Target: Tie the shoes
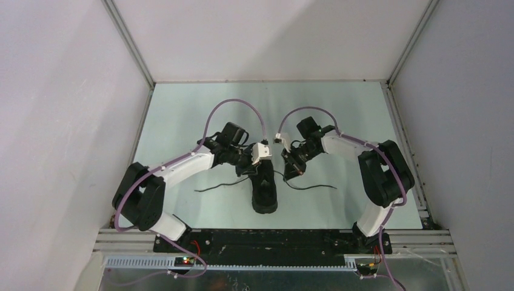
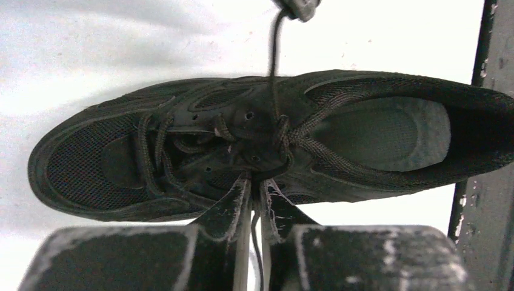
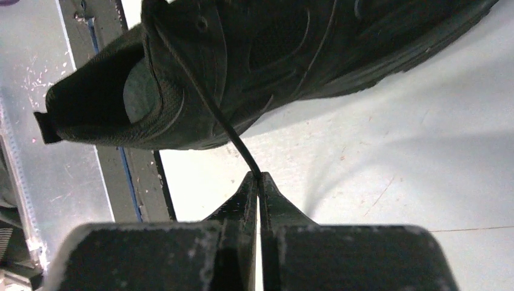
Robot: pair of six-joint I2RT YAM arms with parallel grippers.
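Note:
The black sneaker (image 1: 265,193) lies on the pale table between the arms, heel toward the bases. In the left wrist view the sneaker (image 2: 182,151) lies across the frame, toe left, heel opening right. My left gripper (image 2: 256,185) is at the shoe's near side by the eyelets, nearly closed on a thin black lace strand (image 2: 259,254) that runs down between its fingers. My right gripper (image 3: 260,177) is shut on the other lace (image 3: 233,133), pulled taut from the shoe's (image 3: 273,54) top eyelets. The right fingertips (image 2: 298,7) show holding that lace (image 2: 273,66).
Loose lace ends trail on the table, one to the left (image 1: 218,185) and one to the right (image 1: 312,187) of the shoe. White enclosure walls surround the table. A dark metal frame rail runs along the near edge (image 2: 485,121) and shows in the right wrist view (image 3: 109,176).

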